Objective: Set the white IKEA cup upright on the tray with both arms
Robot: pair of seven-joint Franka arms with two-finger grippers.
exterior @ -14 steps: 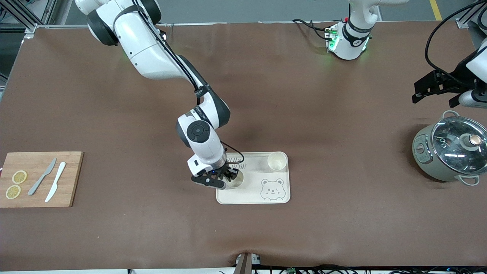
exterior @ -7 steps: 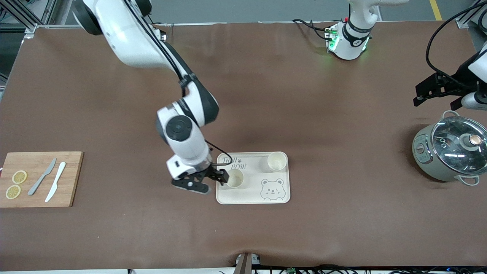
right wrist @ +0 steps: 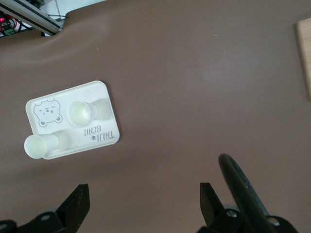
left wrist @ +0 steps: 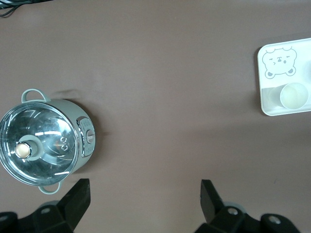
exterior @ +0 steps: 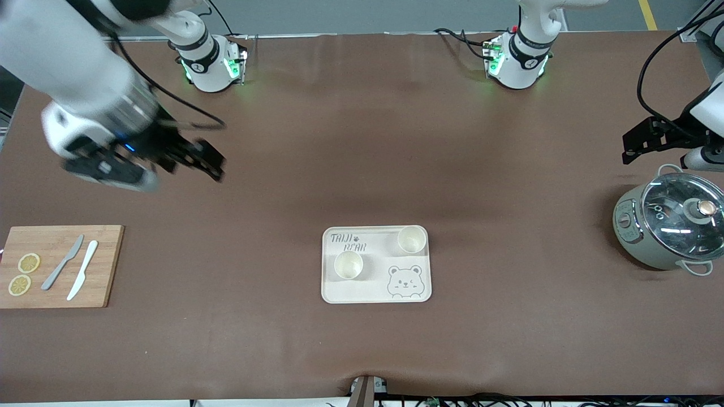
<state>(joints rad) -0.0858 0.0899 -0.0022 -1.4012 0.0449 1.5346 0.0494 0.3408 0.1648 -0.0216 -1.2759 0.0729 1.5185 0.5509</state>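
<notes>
The cream tray [exterior: 373,289] with the bear drawing lies near the table's middle. Two white cups stand upright on it: one [exterior: 348,265] at the right arm's end, the other [exterior: 411,239] at the corner farther from the front camera. My right gripper [exterior: 206,161] is open and empty, high over bare table toward the right arm's end. Its wrist view shows its open gripper [right wrist: 144,199], the tray [right wrist: 104,104] and both cups [right wrist: 80,112] [right wrist: 36,145]. My left gripper [exterior: 636,144] is open and empty, waiting above the table beside the pot. Its wrist view shows its gripper [left wrist: 144,194], the tray [left wrist: 269,104] and one cup [left wrist: 293,95].
A wooden cutting board [exterior: 104,265] with two knives and two lemon slices lies at the right arm's end; its edge shows in the right wrist view [right wrist: 305,48]. A grey pot with a glass lid [exterior: 670,223] stands at the left arm's end, also in the left wrist view [left wrist: 43,141].
My right gripper let go of the cup on the tray, then rose and swung away toward the right arm's end. The cup stays upright. The left arm barely moved.
</notes>
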